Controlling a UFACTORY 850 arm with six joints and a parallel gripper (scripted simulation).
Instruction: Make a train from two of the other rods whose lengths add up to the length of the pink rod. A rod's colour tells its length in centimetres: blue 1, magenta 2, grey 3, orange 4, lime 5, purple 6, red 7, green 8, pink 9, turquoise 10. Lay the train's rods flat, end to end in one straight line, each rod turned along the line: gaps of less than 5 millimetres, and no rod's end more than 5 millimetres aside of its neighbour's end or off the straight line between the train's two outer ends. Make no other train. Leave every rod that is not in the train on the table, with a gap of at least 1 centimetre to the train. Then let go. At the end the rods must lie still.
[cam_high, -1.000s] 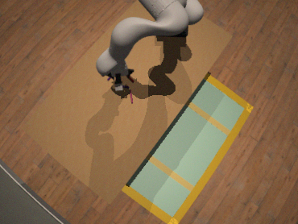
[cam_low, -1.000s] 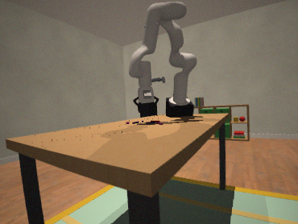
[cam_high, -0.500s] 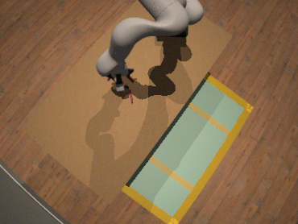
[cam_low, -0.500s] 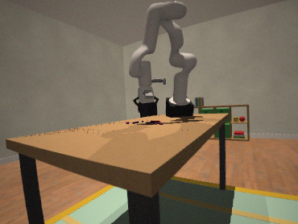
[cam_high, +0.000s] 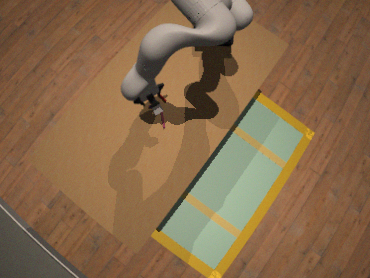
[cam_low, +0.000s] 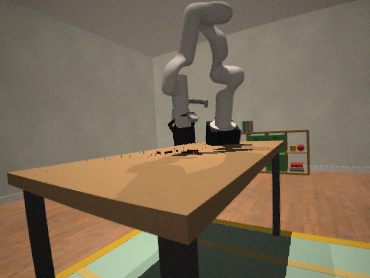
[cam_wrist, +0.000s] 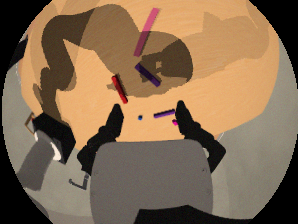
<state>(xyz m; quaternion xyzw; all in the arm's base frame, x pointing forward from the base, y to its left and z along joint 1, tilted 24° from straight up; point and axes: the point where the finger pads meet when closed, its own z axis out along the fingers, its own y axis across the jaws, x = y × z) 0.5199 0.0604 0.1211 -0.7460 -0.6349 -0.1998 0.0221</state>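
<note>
Your pincer (cam_high: 155, 102) (cam_low: 184, 142) (cam_wrist: 148, 108) hangs wide open over the tabletop (cam_high: 82, 135) (cam_low: 150, 185) (cam_wrist: 240, 95), and there's the pink rod (cam_high: 163, 121) (cam_wrist: 146, 32), lying beyond its fingertips, with the red rod (cam_wrist: 119, 89) nearer, just ahead of the left-hand tip in the wrist view!

A pale grey six-joint arm (cam_high: 162, 47) (cam_low: 189, 42) arches up and bends down, its black two-finger gripper (cam_high: 152, 96) (cam_low: 184, 142) (cam_wrist: 148, 108) pointing downward. The two dark fingers stand wide apart, with nothing between them.
</note>
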